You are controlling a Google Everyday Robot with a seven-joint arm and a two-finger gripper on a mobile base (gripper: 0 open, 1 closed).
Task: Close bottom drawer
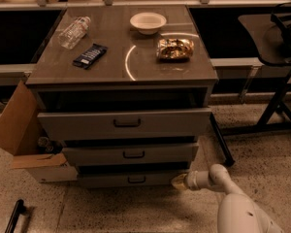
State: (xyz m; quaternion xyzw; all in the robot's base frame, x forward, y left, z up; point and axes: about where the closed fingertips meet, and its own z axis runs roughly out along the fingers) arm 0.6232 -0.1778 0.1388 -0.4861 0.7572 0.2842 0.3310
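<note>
The bottom drawer (131, 179) is the lowest of three in the grey cabinet (121, 62). Its low grey front with a small dark handle stands out only slightly past the cabinet. The middle drawer (131, 154) and the tall top drawer (126, 123) above it stick out further. My gripper (178, 181) is at the end of the white arm (218, 178), low near the floor, touching the right end of the bottom drawer's front.
On the cabinet top lie a plastic bottle (73, 32), a dark snack bar (89, 55), a white bowl (148, 22) and a foil bag (174, 48). An open cardboard box (24, 140) stands at the left. A black table leg frame (276, 106) stands right.
</note>
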